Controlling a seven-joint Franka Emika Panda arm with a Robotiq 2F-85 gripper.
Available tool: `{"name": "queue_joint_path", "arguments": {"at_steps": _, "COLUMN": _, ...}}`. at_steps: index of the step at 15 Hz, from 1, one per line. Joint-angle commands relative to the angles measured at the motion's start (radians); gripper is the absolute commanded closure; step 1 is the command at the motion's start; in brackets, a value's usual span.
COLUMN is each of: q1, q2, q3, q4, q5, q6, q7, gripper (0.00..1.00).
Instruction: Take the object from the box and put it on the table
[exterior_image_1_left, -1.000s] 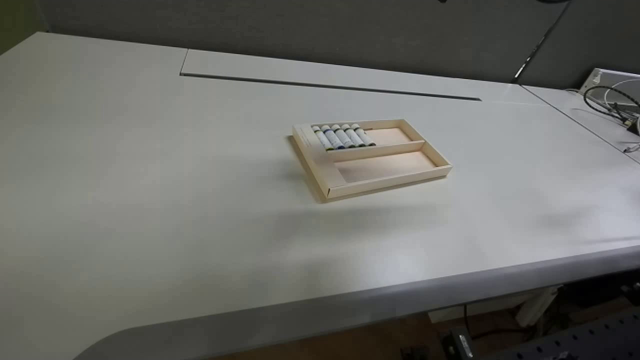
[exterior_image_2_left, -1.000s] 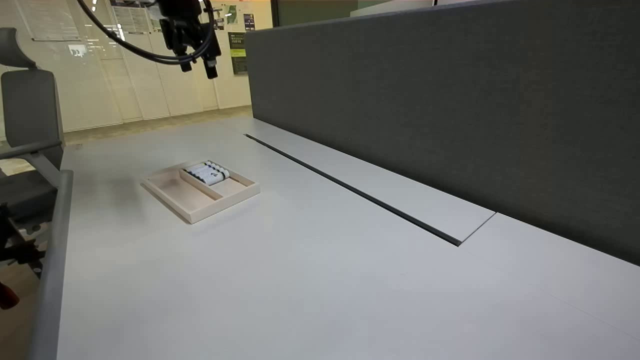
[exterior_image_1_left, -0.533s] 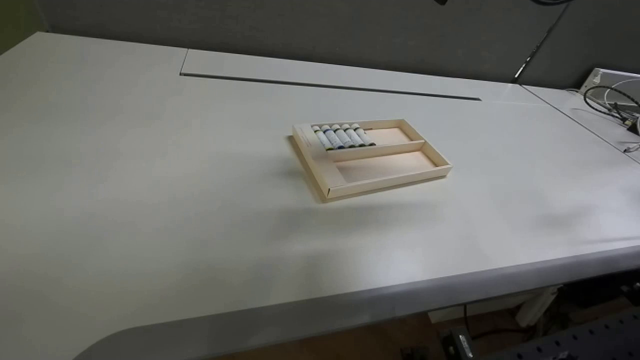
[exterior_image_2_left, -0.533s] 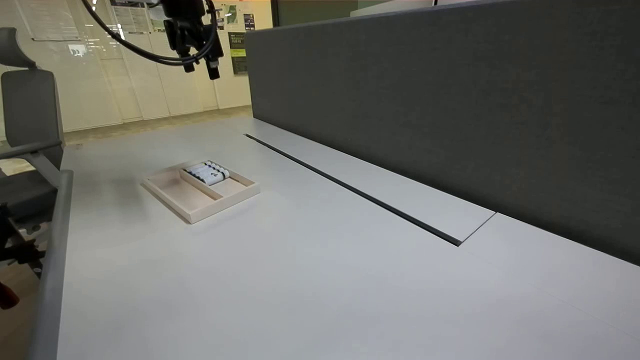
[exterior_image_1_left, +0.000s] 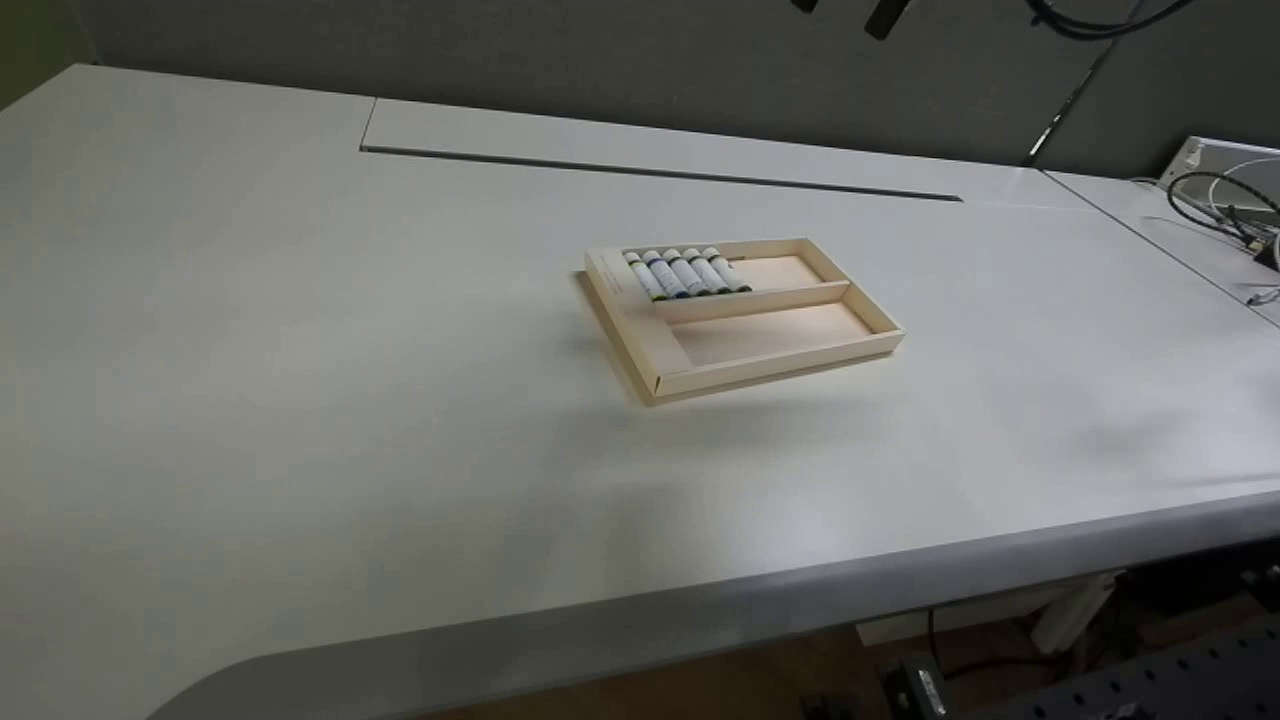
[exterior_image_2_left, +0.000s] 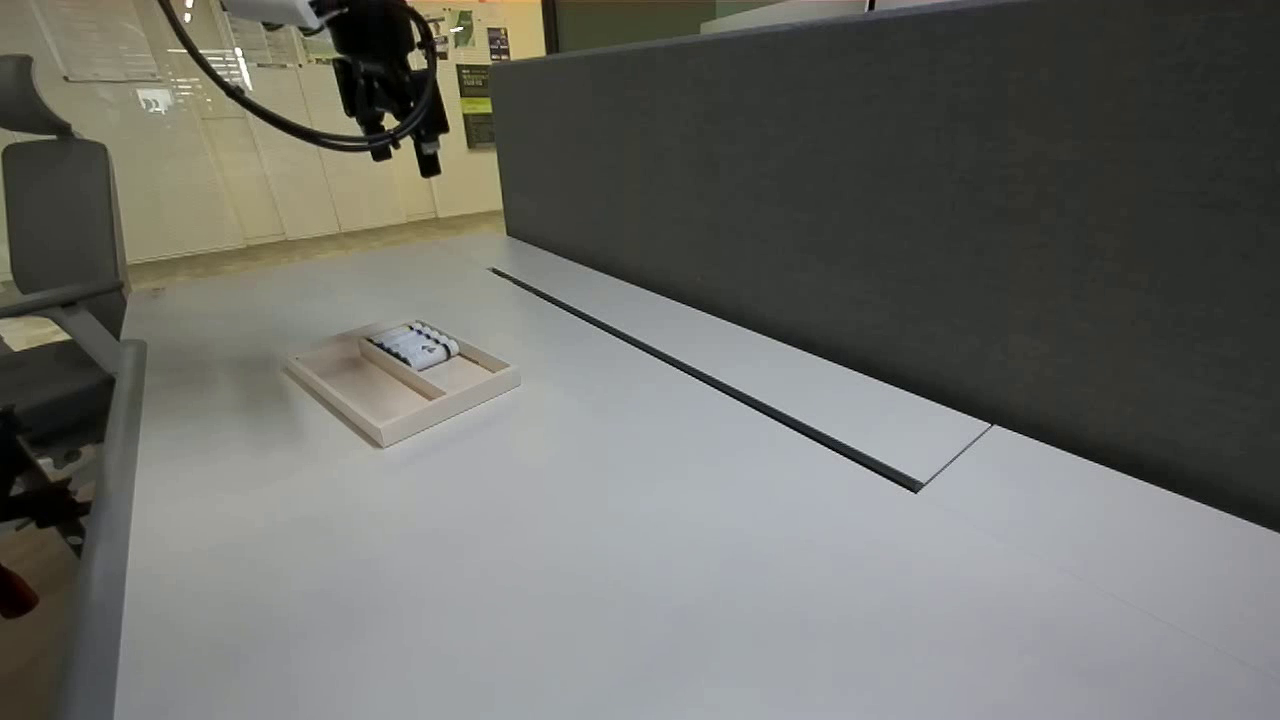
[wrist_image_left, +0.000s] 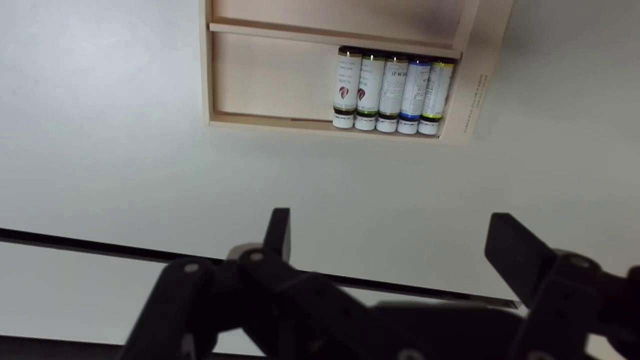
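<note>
The objects are several small capped vials (exterior_image_1_left: 682, 273) with white labels, lying side by side in the box. They also show in an exterior view (exterior_image_2_left: 415, 346) and in the wrist view (wrist_image_left: 394, 90), with coloured bands and white caps. The box (exterior_image_1_left: 640, 325) is a shallow light-wood tray with two compartments; it also shows in an exterior view (exterior_image_2_left: 450, 420) and the wrist view (wrist_image_left: 487, 45). The vials fill one end of the compartment nearer the slot. My gripper (wrist_image_left: 391, 225) is open and empty, high above the white table (exterior_image_2_left: 650, 560). Its fingertips show in both exterior views (exterior_image_1_left: 842, 18) (exterior_image_2_left: 405, 160).
A long dark slot (exterior_image_1_left: 660, 173) runs along the table's back. A grey partition (exterior_image_2_left: 850, 200) stands behind it. Cables (exterior_image_1_left: 1235, 215) lie at the table's far end in an exterior view. An office chair (exterior_image_2_left: 60, 220) stands beside the table. A black cable loops from the arm.
My gripper has moved down a little, so both fingertips now show at the top of an exterior view. The box and vials have not moved.
</note>
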Motion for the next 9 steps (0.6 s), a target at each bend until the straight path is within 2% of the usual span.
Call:
{"name": "queue_joint_path", "arguments": {"at_steps": 1, "q1": -0.017, "q2": 0.077, "q3": 0.001, "q4": 0.005, "q5": -0.009, "q6": 0.055, "q7": 0.06, "gripper": 0.0}}
{"name": "queue_joint_path", "arguments": {"at_steps": 6, "q1": -0.04, "q2": 0.195, "q3": 0.018, "q4": 0.001, "q5": 0.014, "q6": 0.207, "q7": 0.038, "gripper": 0.0}}
{"name": "queue_joint_path", "arguments": {"at_steps": 9, "q1": -0.049, "q2": 0.255, "q3": 0.035, "q4": 0.01, "q5": 0.014, "q6": 0.248, "q7": 0.036, "gripper": 0.0}}
